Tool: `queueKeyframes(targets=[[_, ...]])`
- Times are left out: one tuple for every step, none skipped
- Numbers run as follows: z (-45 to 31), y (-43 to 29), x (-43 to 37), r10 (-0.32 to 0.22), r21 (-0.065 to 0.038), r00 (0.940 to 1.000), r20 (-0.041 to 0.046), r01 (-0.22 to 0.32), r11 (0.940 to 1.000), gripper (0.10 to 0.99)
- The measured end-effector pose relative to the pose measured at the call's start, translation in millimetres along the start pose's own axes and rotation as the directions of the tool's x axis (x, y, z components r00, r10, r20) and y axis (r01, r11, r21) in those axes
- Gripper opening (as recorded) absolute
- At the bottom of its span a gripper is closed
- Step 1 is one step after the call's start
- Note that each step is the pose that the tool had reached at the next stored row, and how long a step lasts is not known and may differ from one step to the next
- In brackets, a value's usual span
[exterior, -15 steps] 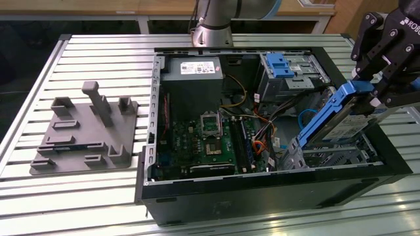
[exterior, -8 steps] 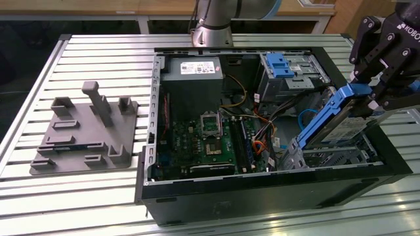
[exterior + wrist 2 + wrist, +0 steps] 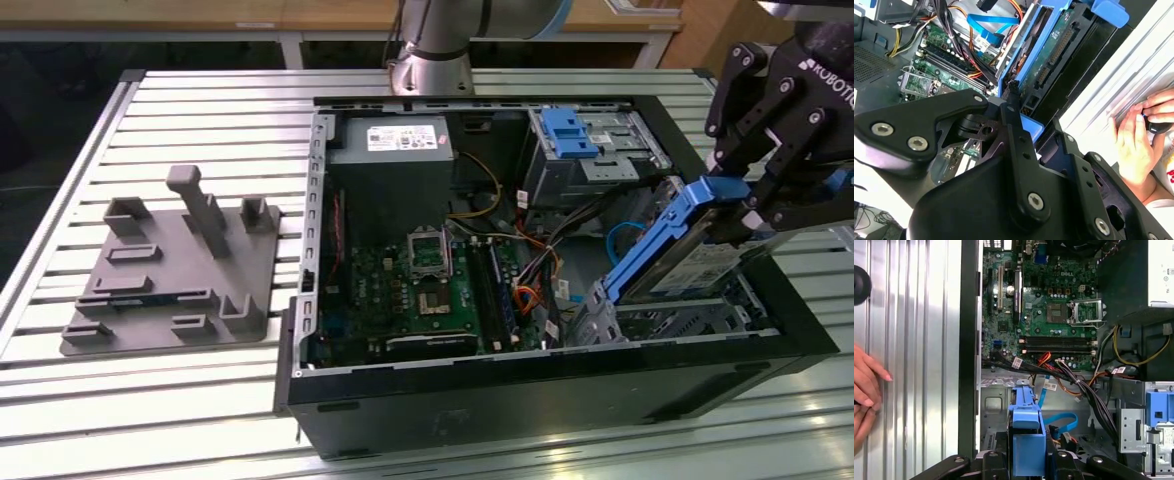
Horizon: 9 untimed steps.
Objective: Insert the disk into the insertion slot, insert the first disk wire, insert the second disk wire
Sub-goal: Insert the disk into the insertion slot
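1. My black claw (image 3: pixel 747 205) is closed on the flat silver hard drive in a bright blue plastic frame (image 3: pixel 691 262), and I hold it tilted.
2. Its lower end meets the silver perforated metal cage (image 3: pixel 674 322); it is not seated.
3. I judge that both wires remain to be inserted.

the disk (image 3: pixel 674 250) leans tilted over the insertion slot (image 3: pixel 683 320) inside the case (image 3: pixel 534 398).

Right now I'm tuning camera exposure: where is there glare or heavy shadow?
Exterior view: slatted table gleams in bands; computer case dark beside the power supply. Second wrist view: slatted table washed white, gripper near-black. First wrist view: motherboard and disk evenly lit.
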State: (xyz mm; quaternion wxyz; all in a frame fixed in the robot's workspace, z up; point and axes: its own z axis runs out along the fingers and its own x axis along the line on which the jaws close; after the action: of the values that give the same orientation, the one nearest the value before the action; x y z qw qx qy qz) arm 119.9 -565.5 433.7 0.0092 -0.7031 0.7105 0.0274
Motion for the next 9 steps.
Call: queueKeyframes(targets=[[1.0, 0.0, 0.0, 0.0, 0.0, 1.0, 0.0, 0.0, 1.0, 0.365], [1.9, -0.1, 0.1, 0.0, 0.0, 1.0, 0.0, 0.0, 1.0, 0.365], [3.0, -0.1, 0.2, 0.0, 0.0, 1.0, 0.0, 0.0, 1.0, 0.365], [4.2, -0.2, 0.2, 0.0, 0.0, 1.0, 0.0, 0.0, 1.0, 0.365], [5.4, -0.2, 0.3, 0.0, 0.0, 1.0, 0.0001, 0.0, 1.0, 0.365], [6.9, -0.2, 0.4, 0.0, 0.0, 1.0, 0.0001, 0.0, 1.0, 0.365], [8.2, -0.3, 0.5, 0.0, 0.0, 1.0, 0.0001, 0.0, 1.0, 0.365], [9.5, -0.3, 0.6, 0.0, 0.0, 1.0, 0.0001, 0.0, 1.0, 0.365], [10.8, -0.4, 0.7, 0.0, 0.0, 1.0, 0.0, 0.0, 1.0, 0.365]])
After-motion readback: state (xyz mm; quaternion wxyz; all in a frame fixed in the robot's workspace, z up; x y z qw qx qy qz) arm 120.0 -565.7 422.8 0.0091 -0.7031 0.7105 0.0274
